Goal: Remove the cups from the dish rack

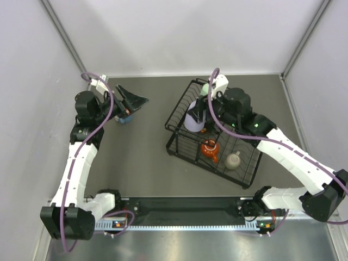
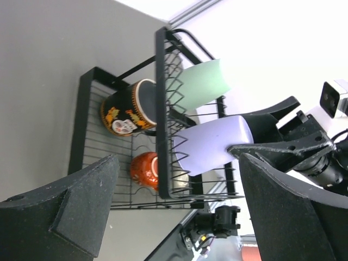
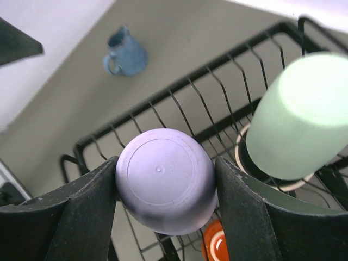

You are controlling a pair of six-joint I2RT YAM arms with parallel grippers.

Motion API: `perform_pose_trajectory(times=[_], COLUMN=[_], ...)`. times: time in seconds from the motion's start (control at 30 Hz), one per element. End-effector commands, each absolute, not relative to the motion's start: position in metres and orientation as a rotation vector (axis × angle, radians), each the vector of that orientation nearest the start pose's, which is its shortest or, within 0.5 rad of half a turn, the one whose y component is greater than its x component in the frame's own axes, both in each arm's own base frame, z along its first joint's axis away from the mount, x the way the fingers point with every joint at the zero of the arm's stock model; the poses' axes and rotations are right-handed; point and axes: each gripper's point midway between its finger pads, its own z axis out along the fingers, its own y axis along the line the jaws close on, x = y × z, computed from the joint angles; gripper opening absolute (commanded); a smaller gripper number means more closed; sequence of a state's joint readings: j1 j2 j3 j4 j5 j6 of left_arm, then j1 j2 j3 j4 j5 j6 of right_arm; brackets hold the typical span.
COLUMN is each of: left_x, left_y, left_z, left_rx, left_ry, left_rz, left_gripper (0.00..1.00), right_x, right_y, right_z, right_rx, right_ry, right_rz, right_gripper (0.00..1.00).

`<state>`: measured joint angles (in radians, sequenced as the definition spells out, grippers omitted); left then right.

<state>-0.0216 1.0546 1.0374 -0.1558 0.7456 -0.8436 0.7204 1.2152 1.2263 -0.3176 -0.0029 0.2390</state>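
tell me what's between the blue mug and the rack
Nothing: only bare table lies between the blue mug and the rack, clearest in the right wrist view.

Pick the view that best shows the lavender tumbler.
Left wrist: the lavender tumbler shows side-on, nearly full length, in the dish rack. Right wrist shows only its base, right fingers touching both sides. Top external: small, partly hidden by the right arm.

One each: mint tumbler (image 3: 302,119), lavender tumbler (image 3: 166,185), blue mug (image 3: 125,54), beige mug (image 1: 234,160), patterned mug (image 2: 128,106), orange cup (image 2: 145,169), dish rack (image 2: 160,54).
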Motion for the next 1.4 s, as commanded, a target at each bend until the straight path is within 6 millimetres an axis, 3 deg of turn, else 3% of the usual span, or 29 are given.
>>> perform_pose_trajectory(times=[0.0, 0.3, 0.37, 0.4, 0.6, 0.67, 0.7, 0.83, 0.97, 1.37], left_x=[0.294, 0.277, 0.275, 0.271, 0.264, 0.256, 0.254, 0.244, 0.240, 0.243], left_y=[-0.157, -0.168, -0.168, -0.169, -0.165, -0.165, -0.163, -0.164, -0.165, -0.166], left_z=[0.372, 0.420, 0.422, 0.433, 0.453, 0.462, 0.467, 0.476, 0.479, 0.474], left_rx=[-0.092, -0.073, -0.086, -0.086, -0.109, -0.062, -0.073, -0.037, -0.024, -0.039], left_ry=[1.772, 1.596, 1.567, 1.526, 1.395, 1.331, 1.312, 1.265, 1.257, 1.267], left_rz=[-1.339, -1.589, -1.638, -1.679, -1.792, -1.810, -1.834, -1.865, -1.873, -1.874], left_gripper=[0.96, 0.94, 0.94, 0.94, 0.93, 0.92, 0.92, 0.90, 0.88, 0.74], right_x=[0.280, 0.286, 0.286, 0.285, 0.281, 0.281, 0.276, 0.264, 0.270, 0.270], right_y=[0.279, 0.269, 0.269, 0.269, 0.283, 0.295, 0.299, 0.324, 0.340, 0.362], right_z=[0.390, 0.461, 0.481, 0.489, 0.520, 0.517, 0.527, 0.532, 0.522, 0.502], right_rx=[-0.408, -0.213, -0.153, -0.125, -0.035, -0.051, -0.049, -0.119, -0.116, -0.115], right_ry=[1.675, 1.478, 1.402, 1.375, 1.199, 1.184, 1.140, 1.095, 1.097, 1.098], right_rz=[0.799, 0.888, 0.946, 0.985, 1.213, 1.282, 1.348, 1.535, 1.633, 1.795], right_gripper=[0.00, 0.00, 0.00, 0.00, 0.00, 0.00, 0.00, 0.00, 0.00, 0.00])
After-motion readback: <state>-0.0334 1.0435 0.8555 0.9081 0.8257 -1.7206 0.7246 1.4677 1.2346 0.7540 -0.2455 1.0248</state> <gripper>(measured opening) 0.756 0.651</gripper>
